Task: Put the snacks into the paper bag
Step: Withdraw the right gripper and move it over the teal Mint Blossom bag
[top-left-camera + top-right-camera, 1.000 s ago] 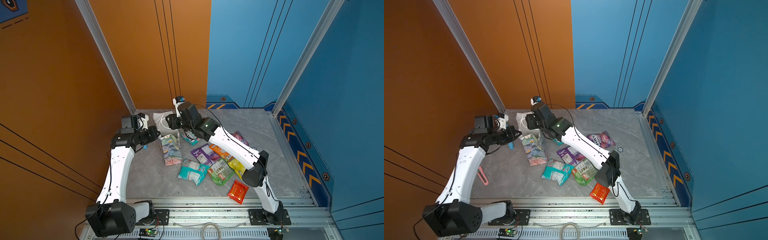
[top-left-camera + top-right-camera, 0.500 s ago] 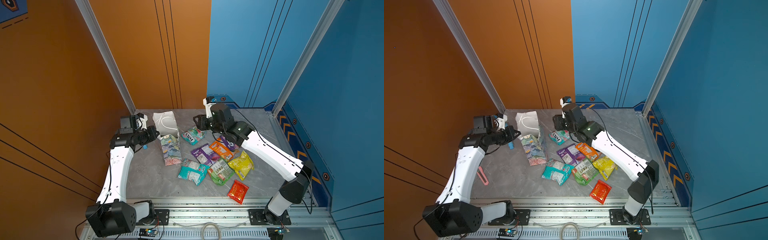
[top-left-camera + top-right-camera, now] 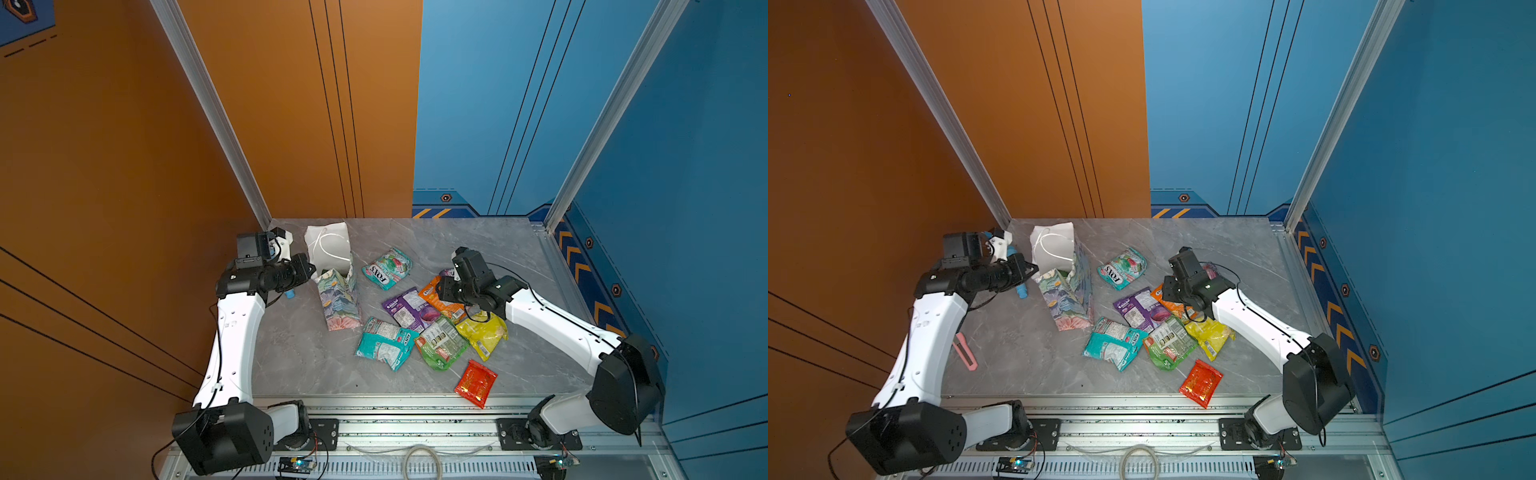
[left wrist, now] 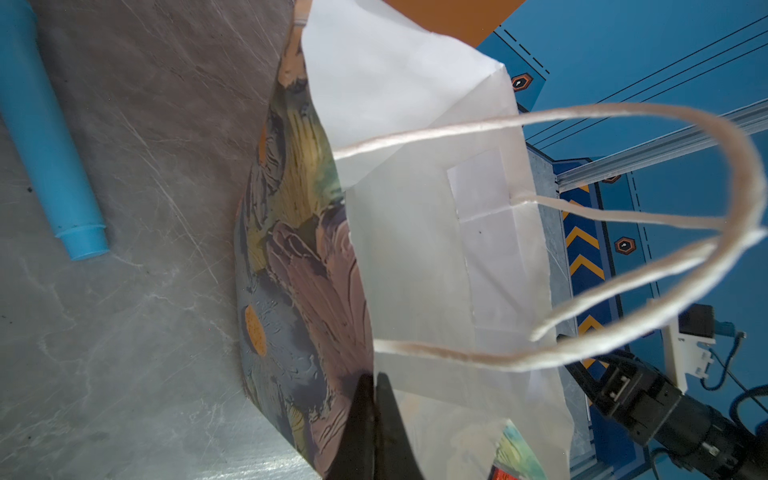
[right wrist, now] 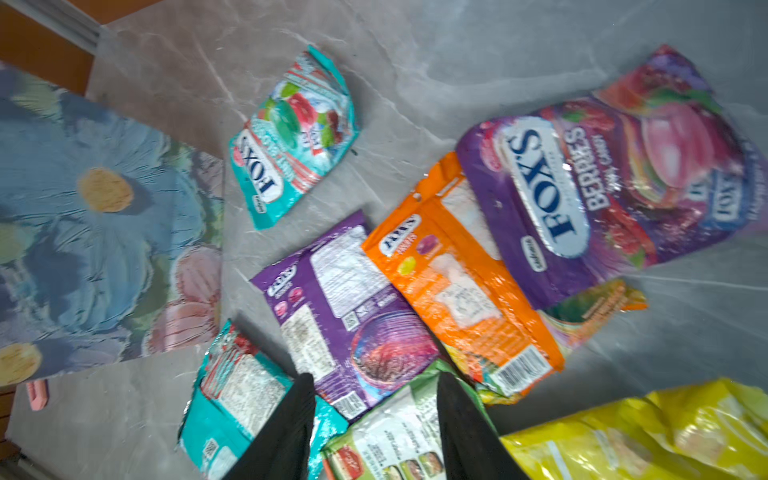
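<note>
Risk: the left gripper (image 4: 372, 388), pressed shut on the rim of the floral-print paper bag (image 3: 336, 291), could tip or tear it if that bent arm tugs. Crinkly plastic snack packets (image 3: 409, 309) lie scattered on the grey bench (image 3: 299, 353) just beside the bag; the right gripper (image 5: 374, 378), spread and empty, hovers over them, arm outstretched.

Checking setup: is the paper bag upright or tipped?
Upright: the paper bag stands on its base, mouth open, left gripper pinching its rim.
</note>
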Controlling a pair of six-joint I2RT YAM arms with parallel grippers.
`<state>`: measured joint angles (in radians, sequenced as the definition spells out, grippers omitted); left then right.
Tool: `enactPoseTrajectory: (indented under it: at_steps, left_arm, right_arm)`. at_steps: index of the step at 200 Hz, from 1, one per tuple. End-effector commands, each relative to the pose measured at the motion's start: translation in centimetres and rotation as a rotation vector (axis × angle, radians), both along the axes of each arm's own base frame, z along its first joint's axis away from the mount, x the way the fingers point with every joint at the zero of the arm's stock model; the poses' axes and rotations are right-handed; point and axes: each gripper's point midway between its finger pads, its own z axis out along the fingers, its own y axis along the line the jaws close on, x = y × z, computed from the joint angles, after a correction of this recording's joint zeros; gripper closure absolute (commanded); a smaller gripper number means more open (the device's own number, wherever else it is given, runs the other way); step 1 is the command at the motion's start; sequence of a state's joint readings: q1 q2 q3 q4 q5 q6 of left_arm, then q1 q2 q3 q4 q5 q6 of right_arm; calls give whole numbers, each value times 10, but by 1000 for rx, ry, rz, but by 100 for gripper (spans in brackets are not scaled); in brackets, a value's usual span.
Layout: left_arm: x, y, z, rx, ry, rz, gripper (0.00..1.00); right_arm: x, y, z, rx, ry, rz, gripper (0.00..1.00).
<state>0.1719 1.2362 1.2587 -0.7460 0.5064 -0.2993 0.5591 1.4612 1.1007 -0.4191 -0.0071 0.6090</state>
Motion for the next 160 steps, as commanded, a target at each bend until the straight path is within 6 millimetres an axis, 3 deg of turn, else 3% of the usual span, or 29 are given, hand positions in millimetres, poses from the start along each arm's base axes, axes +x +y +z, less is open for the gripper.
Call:
enactPoseTrajectory:
  at_steps: [1, 54, 124, 160]
  left_arm:
    - [-3, -1, 0, 8, 9, -22, 100]
    - [-3, -3, 1, 10, 7, -30, 100]
    - [-3, -3, 1, 14, 5, -32, 100]
    - [-3, -3, 0, 13, 8, -32, 100]
  right_arm:
    - [-4, -14, -4, 22, 24, -39, 51]
    - [-4, -15, -27, 23, 76, -33, 51]
    - [-48, 51, -49, -5, 189, 294, 51]
    - [-76, 98, -65, 7, 242, 468, 51]
